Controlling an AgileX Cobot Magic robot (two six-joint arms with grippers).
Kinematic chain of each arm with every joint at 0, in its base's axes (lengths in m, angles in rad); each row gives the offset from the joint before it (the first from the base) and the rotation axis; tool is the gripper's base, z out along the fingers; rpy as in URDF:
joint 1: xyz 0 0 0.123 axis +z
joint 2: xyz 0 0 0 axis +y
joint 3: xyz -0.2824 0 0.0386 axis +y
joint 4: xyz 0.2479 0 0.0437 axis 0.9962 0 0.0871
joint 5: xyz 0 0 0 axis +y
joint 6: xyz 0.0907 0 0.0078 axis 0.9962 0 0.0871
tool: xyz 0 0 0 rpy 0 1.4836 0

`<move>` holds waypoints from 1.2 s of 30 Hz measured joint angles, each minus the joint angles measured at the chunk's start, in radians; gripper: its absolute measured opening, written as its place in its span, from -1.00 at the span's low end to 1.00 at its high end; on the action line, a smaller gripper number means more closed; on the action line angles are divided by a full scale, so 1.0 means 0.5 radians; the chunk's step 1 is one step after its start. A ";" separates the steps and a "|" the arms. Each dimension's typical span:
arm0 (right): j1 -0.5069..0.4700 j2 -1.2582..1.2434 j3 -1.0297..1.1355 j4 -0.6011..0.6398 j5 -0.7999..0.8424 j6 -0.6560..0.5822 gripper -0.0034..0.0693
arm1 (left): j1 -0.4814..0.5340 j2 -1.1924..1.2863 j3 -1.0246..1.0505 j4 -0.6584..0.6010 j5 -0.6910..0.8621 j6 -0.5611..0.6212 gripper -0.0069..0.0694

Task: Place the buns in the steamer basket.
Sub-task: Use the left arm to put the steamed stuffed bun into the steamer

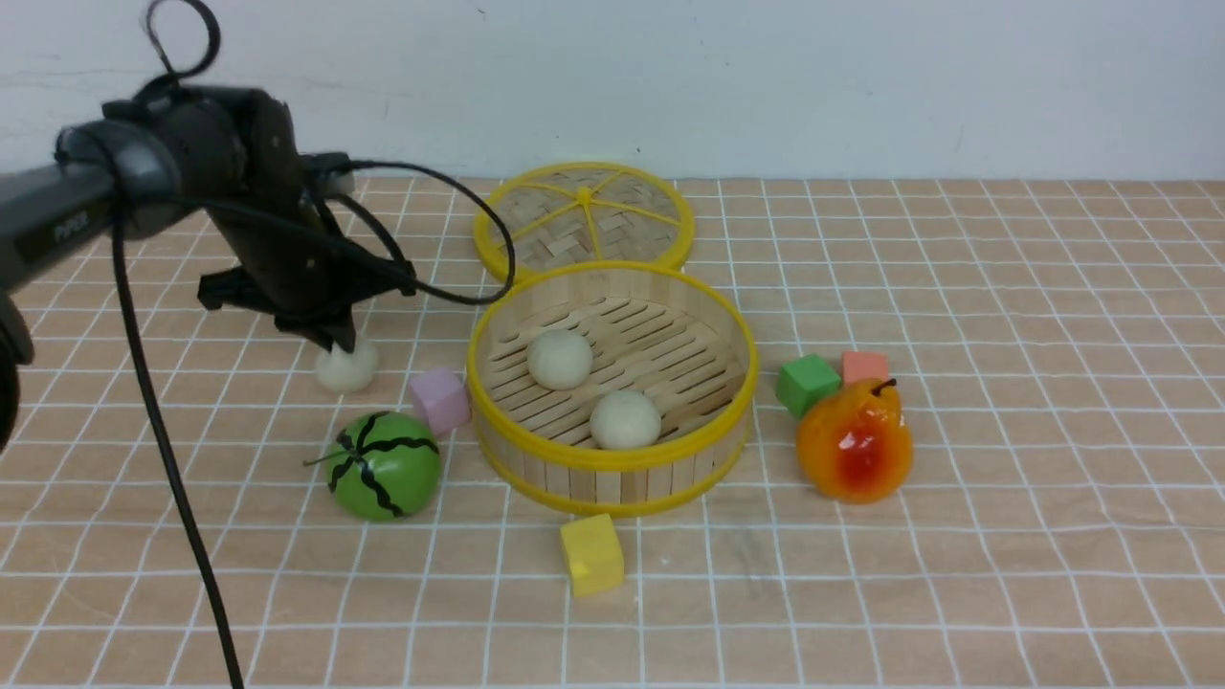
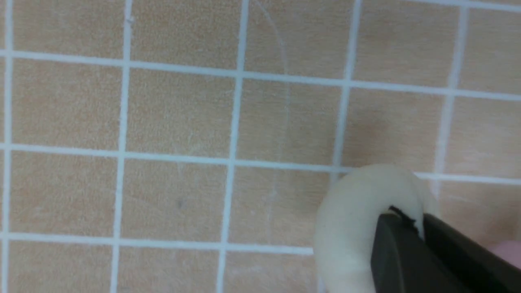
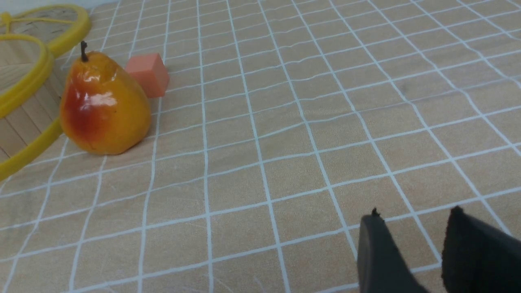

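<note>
The steamer basket [image 1: 612, 478] stands mid-table with two cream buns inside, one at the back left [image 1: 560, 359] and one nearer the front [image 1: 625, 419]. A third bun [image 1: 346, 368] lies on the cloth to the left of the basket. My left gripper [image 1: 335, 340] comes down on it from above. In the left wrist view the black fingers [image 2: 390, 252] are pinched into the soft bun [image 2: 350, 232], almost meeting. My right gripper [image 3: 415, 213] shows only in the right wrist view, open over bare cloth; the basket's rim [image 3: 24, 89] is far off at that view's edge.
A woven lid [image 1: 584, 218] lies behind the basket. A watermelon ball [image 1: 385, 466] and pink cube [image 1: 440, 400] sit close to the gripped bun. A yellow cube [image 1: 591, 553] is in front of the basket; a green cube [image 1: 807, 383], orange cube [image 1: 865, 366] and pear [image 1: 855, 440] are to its right.
</note>
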 joint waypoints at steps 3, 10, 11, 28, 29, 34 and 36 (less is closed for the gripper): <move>0.000 0.000 0.000 0.000 0.000 0.000 -0.24 | -0.022 -0.115 -0.120 -0.155 0.073 0.094 -0.84; 0.000 0.000 0.000 0.000 0.000 0.000 -0.24 | -0.355 -0.215 -0.300 -0.497 -0.091 0.227 -0.84; 0.000 0.000 0.000 0.000 0.000 0.000 -0.24 | -0.407 -0.191 -0.300 -0.497 -0.131 0.230 -0.84; 0.000 0.000 0.000 0.000 0.000 0.000 -0.24 | -0.710 0.264 -0.298 -0.097 -0.480 -0.220 -0.17; 0.000 0.000 0.000 0.000 0.000 0.000 -0.24 | -0.710 0.254 -0.298 -0.095 -0.454 -0.224 -0.06; 0.000 0.000 0.000 0.000 0.000 0.000 -0.24 | -0.710 0.086 -0.298 -0.043 -0.272 -0.229 0.42; 0.000 0.000 0.000 0.000 0.000 0.000 -0.24 | -0.710 -0.060 -0.296 0.011 -0.180 -0.212 0.53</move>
